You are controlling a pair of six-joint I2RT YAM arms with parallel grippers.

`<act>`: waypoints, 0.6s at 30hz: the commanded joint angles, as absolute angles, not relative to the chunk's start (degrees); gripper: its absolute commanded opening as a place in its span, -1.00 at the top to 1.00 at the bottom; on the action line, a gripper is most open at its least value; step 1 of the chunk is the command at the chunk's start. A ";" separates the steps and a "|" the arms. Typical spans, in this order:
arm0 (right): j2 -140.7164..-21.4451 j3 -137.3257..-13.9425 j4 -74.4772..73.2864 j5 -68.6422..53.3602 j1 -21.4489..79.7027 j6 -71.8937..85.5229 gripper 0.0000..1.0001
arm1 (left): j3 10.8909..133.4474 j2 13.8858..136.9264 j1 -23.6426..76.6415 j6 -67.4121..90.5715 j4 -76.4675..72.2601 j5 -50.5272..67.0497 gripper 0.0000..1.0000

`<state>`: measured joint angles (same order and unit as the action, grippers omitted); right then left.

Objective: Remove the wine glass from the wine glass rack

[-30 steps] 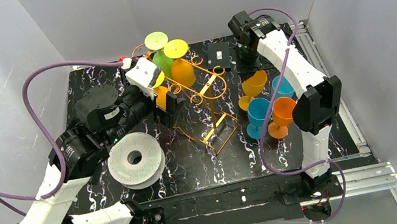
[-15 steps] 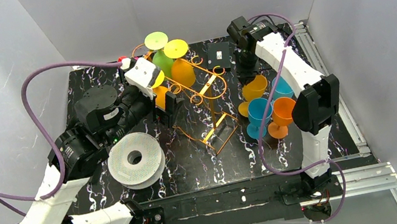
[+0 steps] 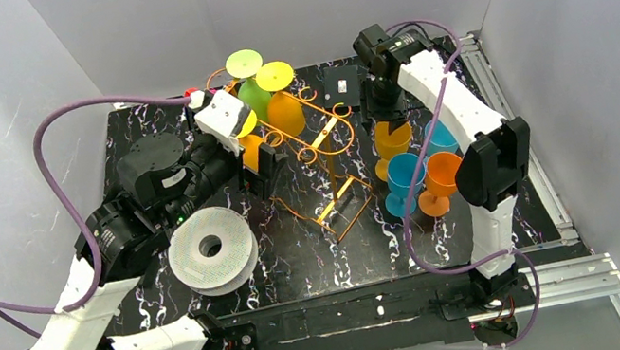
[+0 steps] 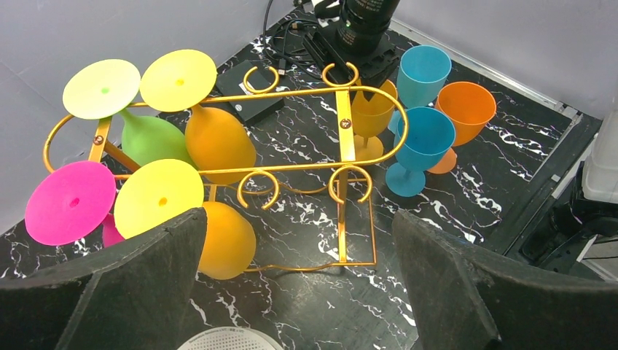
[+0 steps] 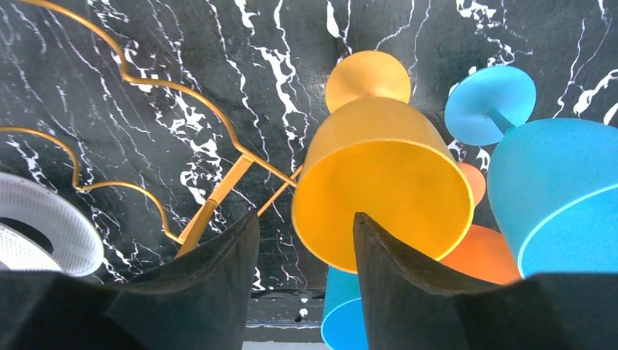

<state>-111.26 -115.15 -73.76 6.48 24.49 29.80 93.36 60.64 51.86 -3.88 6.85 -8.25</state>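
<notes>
four wine glasses (image 4: 218, 146) upside down on wine glass rack (image 4: 342, 127)

- And there's the table (image 3: 303, 268), a black marble-look top shot through with white veins, running wall to wall.
- Front left on it lies the round white spool (image 3: 212, 250), flat on its side, hole facing up, its face perforated.
- Up at the back sits a small black box (image 3: 340, 88), flat on the tabletop; in the left wrist view dark cables (image 4: 280, 33) trail off behind it.
- Plain grey walls (image 3: 135, 23) close in the scene on three sides.
- Down the right edge runs a silver metal rail (image 3: 553, 199), with another across the front.
</notes>
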 commanded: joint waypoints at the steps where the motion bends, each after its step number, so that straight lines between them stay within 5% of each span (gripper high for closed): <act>1: -108.20 -121.16 -75.83 6.33 24.79 29.54 -0.17 | 94.91 59.77 51.59 -5.07 5.91 -9.70 -1.00; 18: -89.94 -126.00 -62.91 0.48 24.76 27.08 -0.41 | 99.13 61.91 51.60 -9.58 8.09 -11.61 -0.99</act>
<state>-95.94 -125.73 -70.32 2.63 24.51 28.27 96.42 61.49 51.86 -8.16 8.91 -10.20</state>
